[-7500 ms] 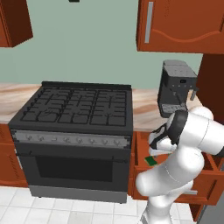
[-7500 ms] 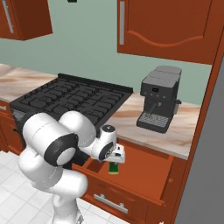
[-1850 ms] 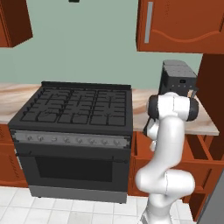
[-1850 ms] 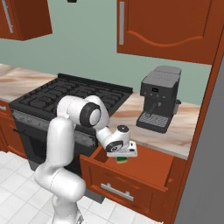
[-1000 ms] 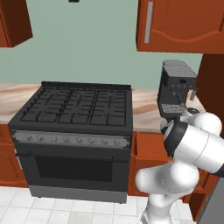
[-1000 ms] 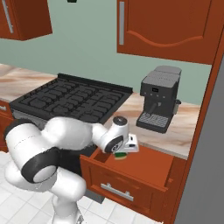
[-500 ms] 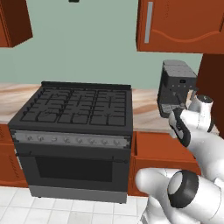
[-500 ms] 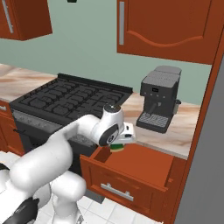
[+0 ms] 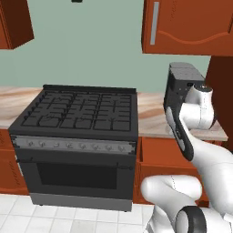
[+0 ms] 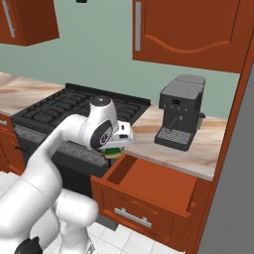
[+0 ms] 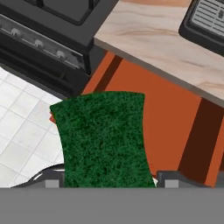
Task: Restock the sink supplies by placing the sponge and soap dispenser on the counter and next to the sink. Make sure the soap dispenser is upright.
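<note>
Hand view: sponge [image 11: 103,138] green face up, pinched between the fingers [image 11: 173,178], hanging over the open drawer [image 11: 170,127] just off the counter [image 11: 148,30] edge. Right base view: gripper [image 10: 118,144] clamped on the sponge [image 10: 113,152], up by the drawer's [image 10: 149,186] left corner, beside the stove [image 10: 74,111]. Coffee machine [image 10: 179,111] standing farther right on the counter [image 10: 208,149].

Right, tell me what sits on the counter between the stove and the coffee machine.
Nothing: in the right base view the counter is bare between the stove and the coffee machine. The gripper holds the sponge just in front, over the open drawer.
</note>
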